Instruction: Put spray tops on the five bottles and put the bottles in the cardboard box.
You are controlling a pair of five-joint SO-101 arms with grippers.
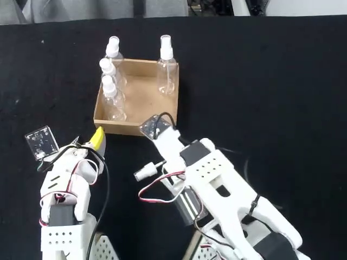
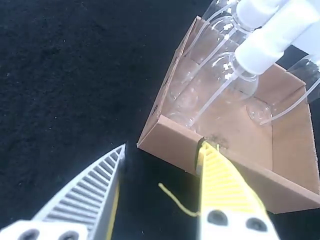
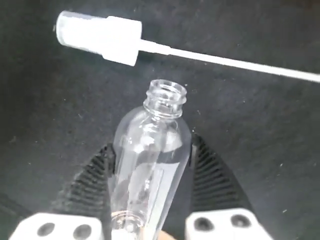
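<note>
You have your right gripper (image 3: 152, 175) clamped on the clear plastic bottle with the bare threaded neck (image 3: 150, 145). The bottle body sits squarely between the two black ribbed fingers (image 3: 207, 172). The neck pokes out past the fingertips, mouth open, no top fitted.

The loose white spray top with the long dip tube (image 3: 100, 36) lies flat on the black table cloth (image 1: 271, 81), just beyond the bottle mouth and apart from it. Its tube runs crosswise to the bottle. In the high view the spray top (image 1: 145, 173) is outside the brown cardboard box (image 1: 116, 129), on the arms' side of the box's near wall and beside the right arm.

Your left gripper (image 2: 162, 147) has its jaws part open with nothing between them. Its yellow finger (image 2: 220, 180) has the tip right at the box's near wall, close to a corner; you can't tell if it touches. Its grey ribbed finger (image 2: 95, 190) hangs over the cloth, outside the box.

Inside the box, three capped clear bottles (image 1: 110, 86) stand upright in a row along the side wall nearest the left arm. A fourth capped bottle (image 1: 167, 65) stands upright in the far corner at the opposite wall.
</note>
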